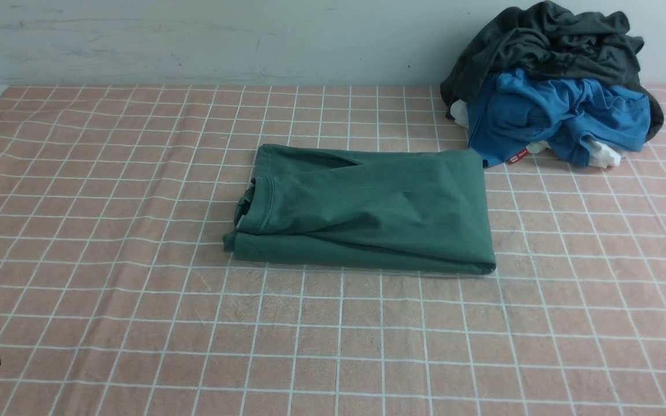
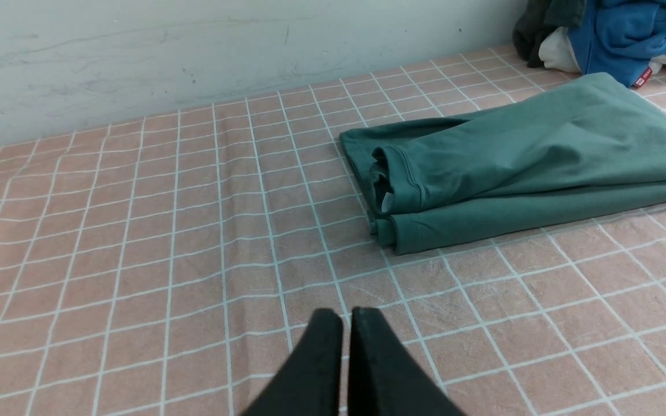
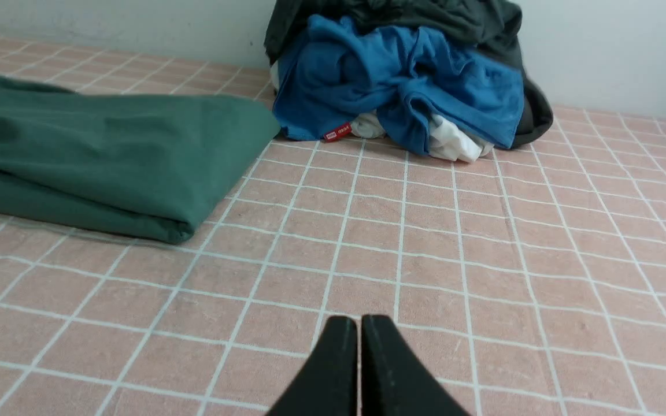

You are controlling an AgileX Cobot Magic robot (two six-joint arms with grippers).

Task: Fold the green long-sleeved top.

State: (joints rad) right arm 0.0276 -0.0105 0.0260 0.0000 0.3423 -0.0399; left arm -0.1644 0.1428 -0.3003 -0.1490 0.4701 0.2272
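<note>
Several stacked layers of the green long-sleeved top (image 1: 367, 211) were seen lying as a flat rectangle near the middle of the pink checked cloth (image 1: 136, 300), with the ribbed crew neck (image 1: 261, 202) turned toward the robot's left and a rounded fold edge toward its right. The far right corner of the garment was found just beside a heap at the back wall, where a bright blue garment (image 1: 558, 112) was bundled beneath a dark grey garment (image 1: 547, 40). The left gripper (image 2: 346, 315) was seen with its jaws pressed together on nothing, held over bare cloth well short of the neck end; the right gripper (image 3: 359, 322) was likewise closed and empty, apart from the fold edge. The folding was judged to be largely done. The fabric was judged to be soft, limp and fairly thick, so that it would sag and slide open if lifted by a single layer, and to carry some weight in bulk. It was not thought fragile or slippery, and the cloth beneath was expected to drag on it. A hold was considered best taken at the two near corners, with all layers pinched together, or along the thick folded edge, where the stack would be kept closed.
</note>
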